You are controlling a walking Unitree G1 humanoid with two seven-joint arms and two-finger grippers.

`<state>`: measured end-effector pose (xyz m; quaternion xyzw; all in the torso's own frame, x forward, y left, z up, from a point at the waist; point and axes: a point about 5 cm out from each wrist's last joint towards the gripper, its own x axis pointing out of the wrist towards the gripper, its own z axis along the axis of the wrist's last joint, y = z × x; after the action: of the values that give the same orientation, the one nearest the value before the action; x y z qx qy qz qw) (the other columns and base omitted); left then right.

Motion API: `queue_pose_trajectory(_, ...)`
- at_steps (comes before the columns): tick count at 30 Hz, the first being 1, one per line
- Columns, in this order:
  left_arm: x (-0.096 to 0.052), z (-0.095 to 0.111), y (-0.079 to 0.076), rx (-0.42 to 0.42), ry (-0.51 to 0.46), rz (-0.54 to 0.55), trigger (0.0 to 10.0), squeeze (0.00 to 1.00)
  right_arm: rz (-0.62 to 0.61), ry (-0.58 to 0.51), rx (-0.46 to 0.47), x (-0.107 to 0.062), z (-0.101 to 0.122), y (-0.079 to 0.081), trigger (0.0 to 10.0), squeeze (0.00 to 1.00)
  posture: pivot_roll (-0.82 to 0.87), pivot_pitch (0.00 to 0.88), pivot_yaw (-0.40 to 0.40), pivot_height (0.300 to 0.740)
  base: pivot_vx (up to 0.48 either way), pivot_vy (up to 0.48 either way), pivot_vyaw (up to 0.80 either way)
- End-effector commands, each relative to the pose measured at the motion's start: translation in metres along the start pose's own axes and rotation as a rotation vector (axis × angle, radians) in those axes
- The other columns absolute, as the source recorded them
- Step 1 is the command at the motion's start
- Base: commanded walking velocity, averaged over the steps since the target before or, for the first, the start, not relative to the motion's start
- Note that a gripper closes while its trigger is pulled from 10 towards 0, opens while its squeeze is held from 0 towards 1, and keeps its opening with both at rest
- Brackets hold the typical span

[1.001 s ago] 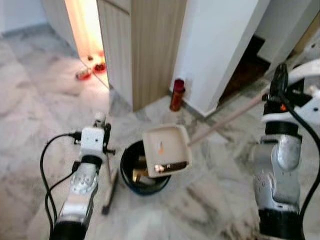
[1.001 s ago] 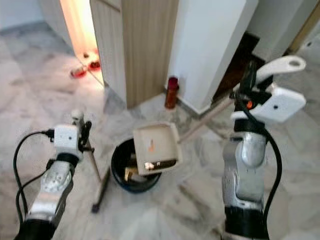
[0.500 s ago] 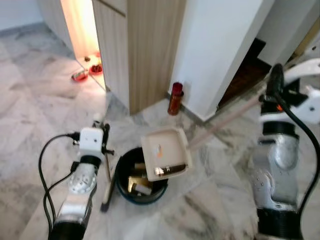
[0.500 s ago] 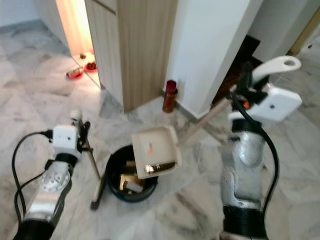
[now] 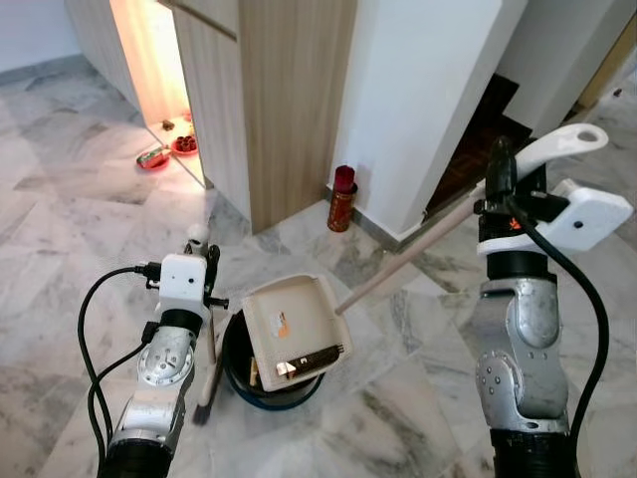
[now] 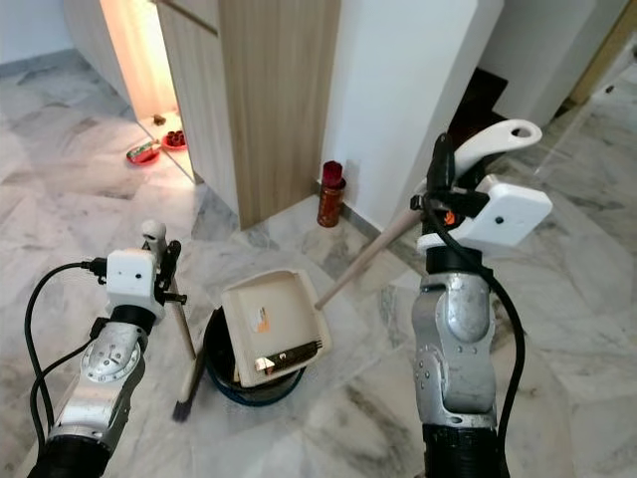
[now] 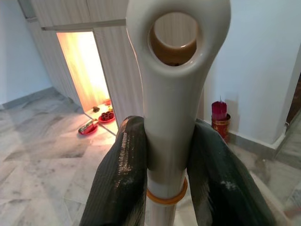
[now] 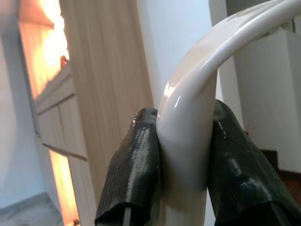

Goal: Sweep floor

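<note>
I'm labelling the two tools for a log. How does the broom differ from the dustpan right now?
The broom hangs in the left gripper, bristles near the floor beside the black bin; the dustpan, held by the right gripper, is tipped over that bin. The broom's handle stands nearly upright; the dustpan's long handle slants up to the right. The broom head is dark, the dustpan's tray cream. Each is clamped near its handle top.

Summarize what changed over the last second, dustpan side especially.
The dustpan has swung left and come lower over the black bin, now covering more of its opening, tipped down into it. The camera also moved, so part of the shift is apparent. The right end effector stays clamped on the dustpan's handle, and the left end effector on the broom handle.
</note>
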<state>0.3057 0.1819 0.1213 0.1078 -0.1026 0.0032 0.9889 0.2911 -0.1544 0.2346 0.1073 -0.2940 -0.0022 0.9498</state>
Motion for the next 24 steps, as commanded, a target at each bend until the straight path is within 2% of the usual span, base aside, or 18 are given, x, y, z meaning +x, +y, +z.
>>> queue_pose_trajectory(1,0.003,0.009,-0.002,0.011,-0.05,-0.009,10.0,0.0,0.062,-0.139,0.013,0.005,0.026,0.016,10.0,0.0,0.2,0.062,-0.09,0.74,0.0,0.0,0.0)
queue_pose_trajectory(4,0.002,0.009,-0.003,0.01,-0.05,-0.011,10.0,0.0,0.096,-0.165,0.014,0.003,0.029,0.027,10.0,0.0,0.2,0.063,-0.089,0.74,0.0,0.0,0.0)
queue_pose_trajectory(8,0.002,0.009,-0.004,0.01,-0.053,-0.014,10.0,0.0,0.216,-0.186,-0.007,-0.002,0.032,0.052,10.0,0.0,0.2,0.068,-0.091,0.74,0.0,0.0,0.0)
queue_pose_trajectory(10,0.002,0.009,-0.003,0.01,-0.053,-0.014,10.0,0.0,0.228,-0.187,0.004,-0.003,0.033,0.056,10.0,0.0,0.2,0.068,-0.091,0.74,0.0,0.0,0.0)
queue_pose_trajectory(17,0.001,0.009,-0.006,0.013,-0.056,-0.025,10.0,0.0,0.365,-0.219,-0.011,-0.013,0.036,0.083,10.0,0.0,0.2,0.076,-0.094,0.74,0.0,0.0,0.0)
queue_pose_trajectory(19,0.001,0.009,-0.006,0.014,-0.056,-0.028,10.0,0.0,0.421,-0.245,-0.044,-0.017,0.038,0.093,10.0,0.0,0.2,0.08,-0.093,0.74,0.0,0.0,0.0)
queue_pose_trajectory(24,0.002,0.01,-0.006,0.016,-0.058,-0.031,10.0,0.0,0.491,-0.269,-0.085,-0.023,0.039,0.105,10.0,0.0,0.2,0.083,-0.093,0.74,0.0,0.0,0.0)
